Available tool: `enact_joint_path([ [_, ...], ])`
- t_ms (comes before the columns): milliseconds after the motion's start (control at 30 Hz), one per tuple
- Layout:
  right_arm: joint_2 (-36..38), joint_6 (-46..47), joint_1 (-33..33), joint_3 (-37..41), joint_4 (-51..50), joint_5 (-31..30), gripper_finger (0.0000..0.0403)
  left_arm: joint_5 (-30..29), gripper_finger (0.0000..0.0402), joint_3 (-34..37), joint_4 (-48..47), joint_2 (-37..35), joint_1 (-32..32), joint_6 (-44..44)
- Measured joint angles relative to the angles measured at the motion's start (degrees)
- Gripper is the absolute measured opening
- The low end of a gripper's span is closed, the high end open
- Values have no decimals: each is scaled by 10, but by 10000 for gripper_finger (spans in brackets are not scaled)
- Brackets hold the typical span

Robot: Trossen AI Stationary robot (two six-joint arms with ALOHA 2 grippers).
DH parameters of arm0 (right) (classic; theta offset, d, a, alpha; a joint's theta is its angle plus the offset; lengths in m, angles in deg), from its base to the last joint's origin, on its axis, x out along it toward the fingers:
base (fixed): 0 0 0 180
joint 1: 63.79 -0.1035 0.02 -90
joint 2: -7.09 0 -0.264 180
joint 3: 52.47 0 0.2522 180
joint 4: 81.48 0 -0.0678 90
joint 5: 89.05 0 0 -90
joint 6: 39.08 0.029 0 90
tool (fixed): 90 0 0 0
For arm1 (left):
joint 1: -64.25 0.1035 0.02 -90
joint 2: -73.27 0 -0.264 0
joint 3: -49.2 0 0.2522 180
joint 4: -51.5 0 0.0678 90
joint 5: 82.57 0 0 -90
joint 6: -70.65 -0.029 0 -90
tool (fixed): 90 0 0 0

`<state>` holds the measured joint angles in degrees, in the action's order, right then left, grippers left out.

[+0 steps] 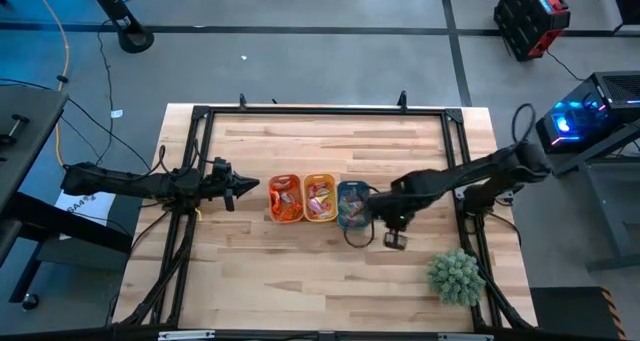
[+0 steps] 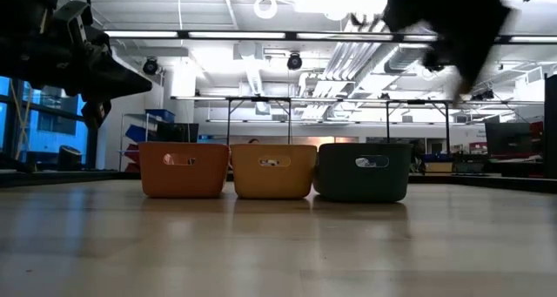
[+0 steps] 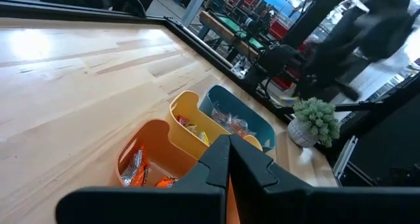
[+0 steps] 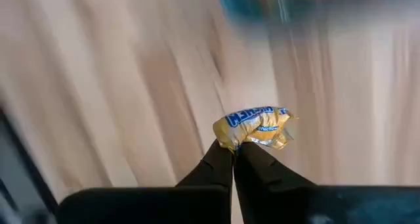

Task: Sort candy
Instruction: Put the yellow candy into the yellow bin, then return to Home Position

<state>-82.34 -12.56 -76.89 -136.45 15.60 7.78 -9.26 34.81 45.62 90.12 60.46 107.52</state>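
Now right hand [image 4: 234,147] is pinched shut on a crinkly yellow-wrapped candy [image 4: 254,127] at its fingertips, above the wooden counter [image 1: 300,271]. Yellow oblong plastic tray [image 1: 320,198] sits just left of the teal tray [image 1: 351,203] beside it. Left hand [image 1: 255,188] closed, empty, waiting.

We look down on a pale wooden plank desk [image 1: 330,271] edged by a black metal frame [image 1: 325,111], standing on a grey concrete floor [image 1: 330,66] crossed by dark lines. A red-and-black equipment case [image 1: 530,16] sits near the far right corner, beside a dark computer tower glowing blue [image 1: 580,116]. At desk level we see an open industrial hall: an exposed white ceiling with pipes and ducts [image 2: 287,57], long fluorescent strip lights [image 2: 218,36], and blue-tinted windows [image 2: 22,123] to the left. Dark monitors [image 2: 509,140] stand at the right.
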Motion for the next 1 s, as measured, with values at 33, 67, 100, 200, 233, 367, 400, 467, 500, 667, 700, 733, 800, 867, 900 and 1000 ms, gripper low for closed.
enact_joint_path([
  [33, 11, -5, 5, 2, 48, -4, 0, 0, 1, 0, 0, 0, 0, 0],
  [67, 18, -15, 13, 5, 98, -4, 0, 0, 1, 0, -1, 0, 0, 0],
  [100, 21, -28, 22, 8, 139, -6, 0, 0, 1, 0, -2, 0, 0, 0],
  [200, 11, -87, 50, 12, 258, -7, 0, 0, 1, 0, -2, 0, 0, 0],
  [233, 2, -103, 61, 12, 298, -7, 0, 0, 1, 0, -3, 0, 0, 0],
  [367, -46, -139, 98, 12, 427, 10, 0, 0, 1, 0, -3, 0, 0, 5],
  [400, -58, -140, 105, 12, 445, 10, 0, 0, 1, 0, -3, 0, 0, 6],
  [467, -80, -131, 118, 12, 472, -5, 0, 0, 1, 0, -3, 0, 0, 6],
  [500, -90, -119, 123, 8, 473, -13, 0, 0, 1, 0, -3, 0, 0, 6],
  [667, -122, -81, 144, -49, 470, -18, 31, 0, 1, 0, -3, 0, 0, 6],
  [700, -125, -93, 144, -64, 472, -19, 44, 0, 1, 0, -3, 0, 0, 6],
  [733, -127, -108, 144, -78, 470, -21, 58, 0, 1, 0, -3, 0, 0, 6],
  [800, -130, -135, 143, -100, 445, -21, 86, 0, 1, 0, -3, 0, 0, 5],
  [867, -131, -149, 143, -110, 427, -21, 111, 0, 1, 0, -3, 0, 0, 5],
  [900, -131, -147, 145, -115, 416, -22, 121, 0, 1, 0, -3, 0, 0, 5],
  [1000, -131, -123, 152, -121, 380, -21, 141, 0, 1, 0, -3, 0, 0, 4],
])
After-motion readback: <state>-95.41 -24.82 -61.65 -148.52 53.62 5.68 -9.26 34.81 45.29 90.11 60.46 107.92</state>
